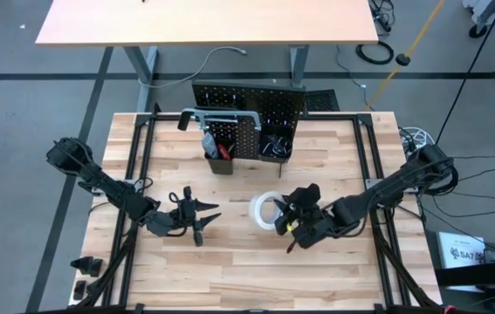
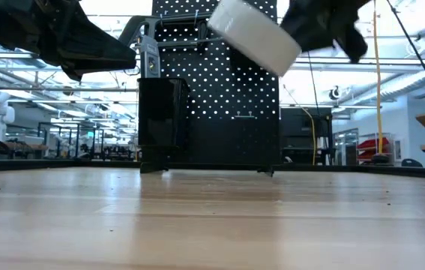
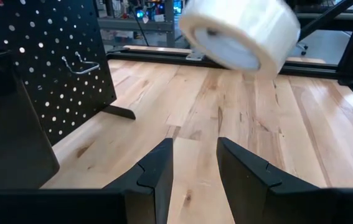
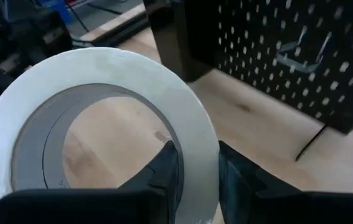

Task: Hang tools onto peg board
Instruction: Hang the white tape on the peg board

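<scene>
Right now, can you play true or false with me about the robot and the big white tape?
1. The right gripper holds the white tape roll. True.
2. The tape roll is lying flat on the table. False: in the low view it hangs in the air, well above the wood.
3. The left gripper is holding a tool. False: its fingers stand apart with nothing between them.
4. The peg board stands upright at the far side of the table. True.
5. The grey hacksaw already hangs on the peg board. True.
6. The tape roll hangs on a hook. False: the gripper holds it away from the board.
</scene>
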You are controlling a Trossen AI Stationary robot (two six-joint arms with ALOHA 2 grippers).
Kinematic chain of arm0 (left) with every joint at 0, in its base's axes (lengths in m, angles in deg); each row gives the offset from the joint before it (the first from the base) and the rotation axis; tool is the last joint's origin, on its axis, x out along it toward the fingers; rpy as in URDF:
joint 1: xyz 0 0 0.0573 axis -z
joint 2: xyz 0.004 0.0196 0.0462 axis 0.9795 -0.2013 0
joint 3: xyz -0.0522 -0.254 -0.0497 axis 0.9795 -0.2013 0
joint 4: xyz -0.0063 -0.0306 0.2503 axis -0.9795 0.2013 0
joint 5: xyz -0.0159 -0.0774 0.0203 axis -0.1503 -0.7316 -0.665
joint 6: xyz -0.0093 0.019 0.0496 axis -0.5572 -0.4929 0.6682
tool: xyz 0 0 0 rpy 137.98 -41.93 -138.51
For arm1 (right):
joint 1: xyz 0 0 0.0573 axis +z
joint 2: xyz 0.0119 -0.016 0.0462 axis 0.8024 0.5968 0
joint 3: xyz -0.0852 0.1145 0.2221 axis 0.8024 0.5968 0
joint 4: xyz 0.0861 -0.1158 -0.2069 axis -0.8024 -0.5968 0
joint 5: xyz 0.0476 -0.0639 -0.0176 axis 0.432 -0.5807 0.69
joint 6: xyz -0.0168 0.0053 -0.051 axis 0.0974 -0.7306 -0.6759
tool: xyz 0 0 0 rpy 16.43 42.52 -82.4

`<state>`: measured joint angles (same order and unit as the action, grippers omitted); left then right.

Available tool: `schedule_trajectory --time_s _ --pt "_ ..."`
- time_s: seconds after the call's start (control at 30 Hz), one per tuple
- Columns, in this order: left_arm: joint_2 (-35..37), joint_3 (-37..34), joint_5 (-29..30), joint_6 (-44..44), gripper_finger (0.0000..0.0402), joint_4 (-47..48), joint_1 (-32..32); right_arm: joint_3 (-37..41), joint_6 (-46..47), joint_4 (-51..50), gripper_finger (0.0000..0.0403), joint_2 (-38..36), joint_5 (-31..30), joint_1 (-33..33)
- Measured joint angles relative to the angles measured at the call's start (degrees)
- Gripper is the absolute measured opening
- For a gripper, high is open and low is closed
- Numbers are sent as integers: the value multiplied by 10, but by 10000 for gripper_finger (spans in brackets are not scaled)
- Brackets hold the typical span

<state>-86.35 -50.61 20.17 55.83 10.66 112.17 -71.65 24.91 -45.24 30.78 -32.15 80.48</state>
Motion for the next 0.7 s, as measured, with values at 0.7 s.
schedule_trajectory --time_s 0.7 --pt "0 0 -15 -4 128 1 0 -185 88 -254 70 258 -230 7"
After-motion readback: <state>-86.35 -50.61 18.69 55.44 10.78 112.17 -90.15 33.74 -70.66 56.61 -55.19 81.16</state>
